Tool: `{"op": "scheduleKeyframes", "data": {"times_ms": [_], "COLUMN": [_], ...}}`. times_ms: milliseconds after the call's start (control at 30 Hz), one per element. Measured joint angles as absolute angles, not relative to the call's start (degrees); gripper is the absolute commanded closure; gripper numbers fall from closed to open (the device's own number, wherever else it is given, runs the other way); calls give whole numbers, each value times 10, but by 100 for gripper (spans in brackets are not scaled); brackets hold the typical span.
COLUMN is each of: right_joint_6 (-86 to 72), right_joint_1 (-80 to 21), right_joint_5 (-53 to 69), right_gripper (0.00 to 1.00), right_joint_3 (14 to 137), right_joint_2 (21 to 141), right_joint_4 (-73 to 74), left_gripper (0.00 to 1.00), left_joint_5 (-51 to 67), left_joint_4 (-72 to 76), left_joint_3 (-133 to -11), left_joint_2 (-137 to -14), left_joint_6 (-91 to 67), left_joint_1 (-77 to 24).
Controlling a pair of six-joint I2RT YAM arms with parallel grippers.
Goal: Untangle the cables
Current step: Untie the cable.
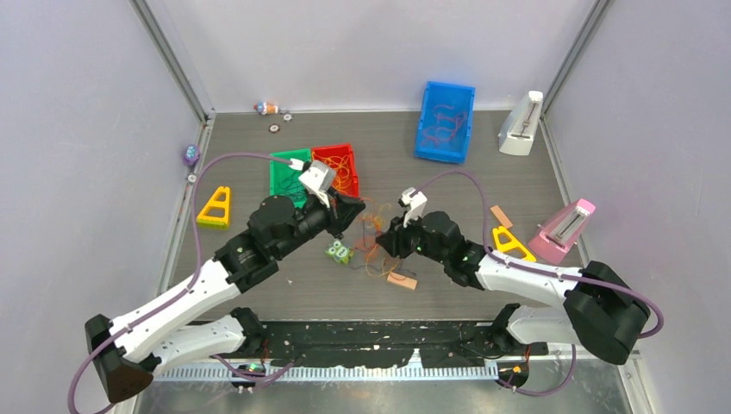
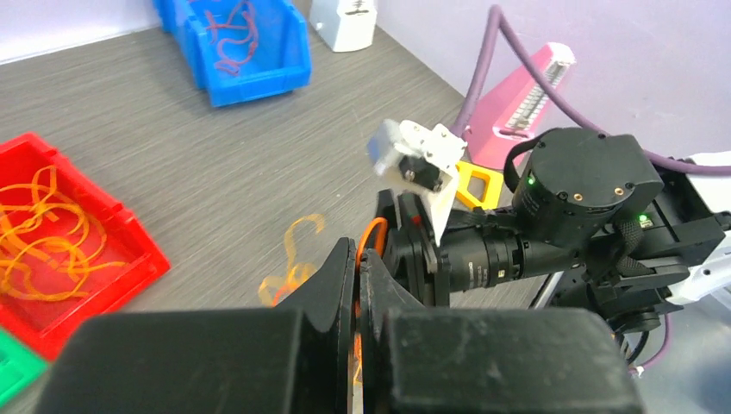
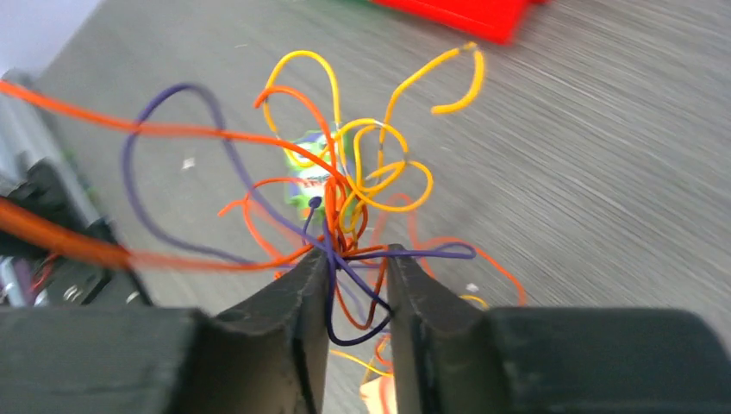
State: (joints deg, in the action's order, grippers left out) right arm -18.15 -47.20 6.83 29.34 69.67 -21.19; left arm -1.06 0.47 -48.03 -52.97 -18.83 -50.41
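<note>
Between the two claws, mid-desk: cables (image 3: 334, 200), one knotted bunch of thin strands in orange, yellow-orange and dark purple. The bunch appears partly raised off the desk (image 1: 483, 185), with loose loops fanning up and outward.

Handling, by judgement: very light and limp, with some spring in the loops. The strands cross through a dense core just ahead of the right claw (image 3: 358, 257), so a pull on one will likely drag its neighbours. Thin enough to slip from a pinch. No fragility apparent, though a hard tug could tighten the knot.

Best hold, by judgement: a single strand where it leaves the core, or a free end such as the yellow-orange tips at the top — not the core itself.

State of left claw (image 2: 360, 259): fingers pressed together on an orange strand that runs toward the bunch.

State of right claw: jaws standing apart, purple and orange strands lying in the gap, not visibly clamped.

Nearby: small green block (image 1: 338, 251) beneath the tangle; red bin (image 1: 332, 148) holding orange strands; blue bin (image 1: 450, 86) holding red ones — both bins apart from the knot.
</note>
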Motion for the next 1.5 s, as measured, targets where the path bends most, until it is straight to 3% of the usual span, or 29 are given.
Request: {"op": "scheduleKeyframes", "data": {"times_ms": [100,300,467,533,600,633,667,733,1133,1500], "right_joint_6": [-200,-250,-289,-298,-303,-301,-300,-288,-193,-129], "right_joint_1": [-467,-422,-333,-304,-290,-289,-289,-289,-321,-455], "right_joint_5": [-19,-157,-187,-188,-181,-172,-163,-133,87,88], "right_gripper": [87,89,90,80,53,32,19,10,0,5], "right_joint_3": [276,257,226,214,210,210,210,210,226,331], "right_joint_2": [696,664,620,609,602,599,595,581,525,675], "right_joint_4": [-196,-116,-73,-54,-35,-32,-31,-30,-82,-145], "left_gripper": [100,100,100,100,100,100,100,100,100,100], "left_joint_5": [-28,-88,-111,-118,-122,-124,-124,-122,-59,-21], "left_joint_4": [-35,-149,-196,-206,-212,-215,-215,-215,-204,-210], "left_joint_3": [-493,-551,-558,-557,-556,-555,-555,-554,-551,-655], "left_joint_2": [-506,-459,-408,-397,-388,-385,-385,-389,-443,-479], "left_joint_6": [-194,-210,-223,-224,-224,-224,-224,-224,-223,-229], "left_joint_1": [-488,-410,-342,-324,-318,-317,-316,-315,-315,-315]}}
